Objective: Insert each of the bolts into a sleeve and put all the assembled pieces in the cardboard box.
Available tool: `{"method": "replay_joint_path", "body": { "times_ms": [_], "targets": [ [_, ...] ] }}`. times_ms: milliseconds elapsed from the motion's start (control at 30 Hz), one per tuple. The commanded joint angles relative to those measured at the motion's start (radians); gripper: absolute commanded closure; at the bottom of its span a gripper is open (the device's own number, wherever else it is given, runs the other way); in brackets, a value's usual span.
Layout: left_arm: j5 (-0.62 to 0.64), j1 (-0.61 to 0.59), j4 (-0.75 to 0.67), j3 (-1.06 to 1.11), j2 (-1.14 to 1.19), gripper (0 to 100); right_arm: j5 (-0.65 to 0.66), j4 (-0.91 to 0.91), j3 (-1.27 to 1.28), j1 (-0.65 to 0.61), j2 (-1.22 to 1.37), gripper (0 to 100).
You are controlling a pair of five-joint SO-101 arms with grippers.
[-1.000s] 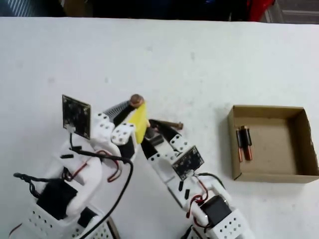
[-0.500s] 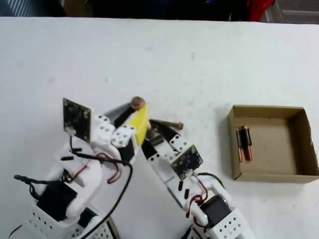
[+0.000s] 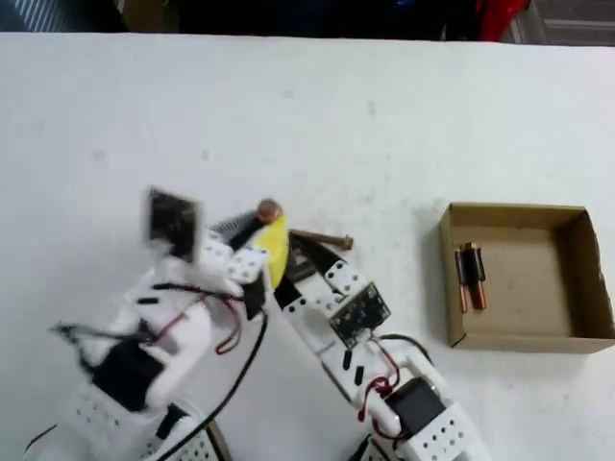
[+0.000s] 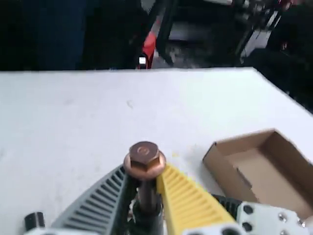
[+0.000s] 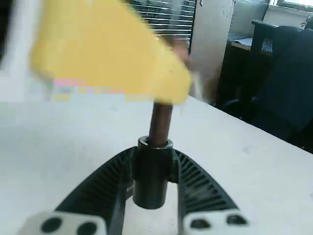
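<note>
A copper bolt stands head up, with my left gripper shut on its shaft between a grey and a yellow finger. Its lower end sits in the mouth of a black sleeve, which my right gripper is shut on. In the high view the two grippers meet left of centre: bolt head, left gripper, right gripper. A second bolt lies on the table just beside them. The cardboard box stands at the right and holds dark and copper pieces.
The white table stretches open behind and between the arms and the box. The box also appears past the yellow finger in the left wrist view. A small black object lies on the table near the grey finger.
The left arm has swung to the right and tilted, carrying the bolt head slightly right and down toward the sleeve. The right arm has barely moved.
</note>
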Motion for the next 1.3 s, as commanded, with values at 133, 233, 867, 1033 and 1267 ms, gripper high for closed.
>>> {"method": "replay_joint_path", "body": {
  "times_ms": [133,233,867,1033,1267],
  "targets": [
    [0.000,0.044,-0.048,0.071,-0.018,98,0.012,-0.022,0.009,0.005,-0.019,98.1],
    [-0.049,0.044,-0.049,0.066,-0.018,98,0.012,-0.021,0.009,0.007,-0.019,98.1],
    [-0.127,0.042,-0.048,0.074,-0.018,72,0.012,-0.018,0.009,0.007,-0.019,98.1],
    [-0.127,0.042,-0.049,0.069,-0.018,72,0.012,-0.018,0.009,0.007,-0.018,98.1],
    [-0.135,-0.015,-0.046,0.074,-0.018,72,0.012,-0.018,0.009,0.007,-0.018,98.1]
  ]
}}
